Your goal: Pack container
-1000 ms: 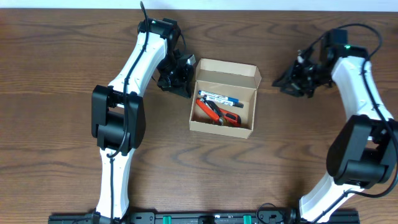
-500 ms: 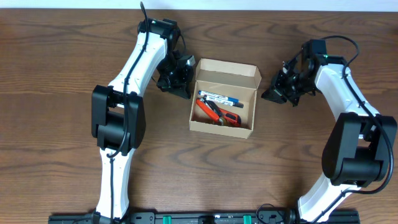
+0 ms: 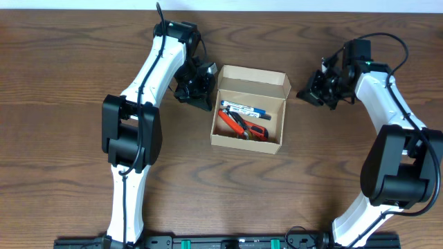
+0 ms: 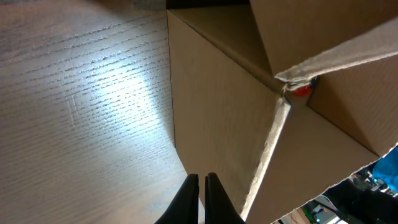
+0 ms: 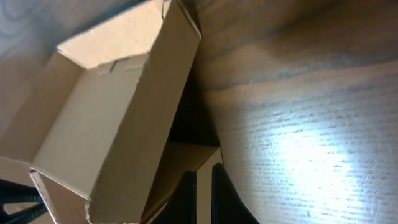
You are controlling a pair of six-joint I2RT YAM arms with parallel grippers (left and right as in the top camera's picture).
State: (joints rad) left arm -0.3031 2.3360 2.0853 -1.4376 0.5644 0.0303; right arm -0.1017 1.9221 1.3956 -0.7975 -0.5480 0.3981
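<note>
The container [image 3: 243,141] is a small tan cardboard box standing open mid-table, with its flap lid [image 3: 253,77] raised at the back. Inside lie a blue-and-white marker [image 3: 242,108] and a red-handled tool [image 3: 242,126]. My left gripper [image 3: 205,97] is shut and empty against the box's left outer wall. The left wrist view shows its fingertips [image 4: 202,182] at that wall [image 4: 217,106]. My right gripper [image 3: 306,93] is shut and empty, a little right of the box's back right corner. The right wrist view shows its fingertips [image 5: 202,177] near the box [image 5: 118,130].
The dark wooden table [image 3: 311,180] carries only the box and both arms. The table's far edge [image 3: 277,10] runs just behind the left arm's wrist. A black rail [image 3: 228,242] lies along the near edge.
My right gripper swung in toward the box's right side, then drew back slightly up and to the right. The left gripper and the box have not moved.
</note>
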